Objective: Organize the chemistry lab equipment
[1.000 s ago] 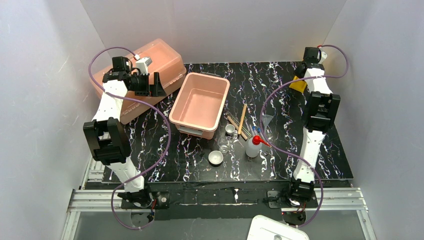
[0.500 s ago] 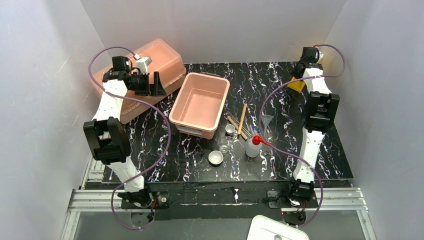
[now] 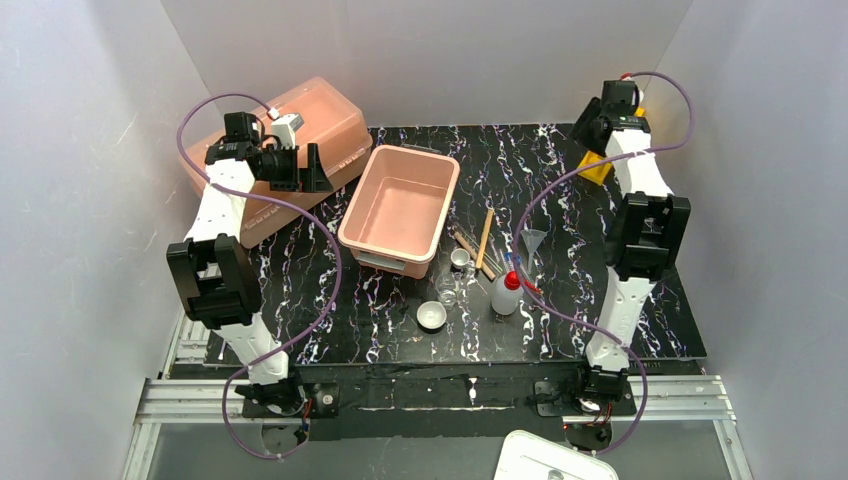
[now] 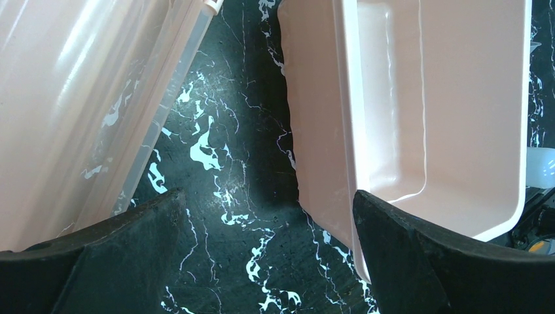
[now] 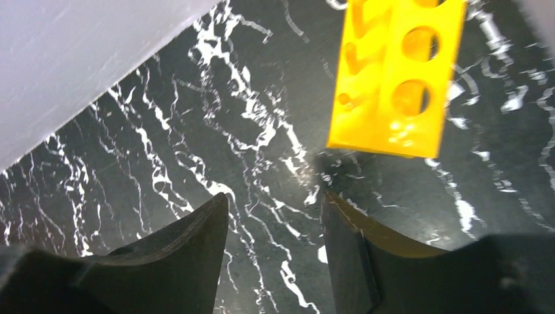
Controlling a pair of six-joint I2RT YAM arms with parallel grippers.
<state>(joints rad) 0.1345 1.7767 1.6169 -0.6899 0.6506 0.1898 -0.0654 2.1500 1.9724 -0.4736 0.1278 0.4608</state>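
Observation:
The yellow holed rack (image 5: 393, 78) (image 3: 598, 172) lies on the black marbled table at the back right. My right gripper (image 5: 271, 203) (image 3: 584, 128) hovers just short of it, open, with only table between its fingers. In the middle of the table stand the white squeeze bottle with red spout (image 3: 506, 293), the clear funnel (image 3: 534, 241), the white dish (image 3: 431, 316), two tiny beakers (image 3: 460, 258), and the wooden sticks (image 3: 485, 238). My left gripper (image 4: 267, 203) (image 3: 312, 172) hangs open and empty over the gap between the two pink containers.
The open pink tub (image 3: 400, 205) (image 4: 445, 98) sits left of centre. The large pink lidded box (image 3: 300, 130) (image 4: 65, 98) is at the back left, close to the wall. White walls enclose the table on three sides. A white object (image 3: 545, 462) lies below the near edge.
My right gripper has opened wider and its wrist has swung slightly up and left, away from the yellow rack, which stays on the table. The left arm has not moved.

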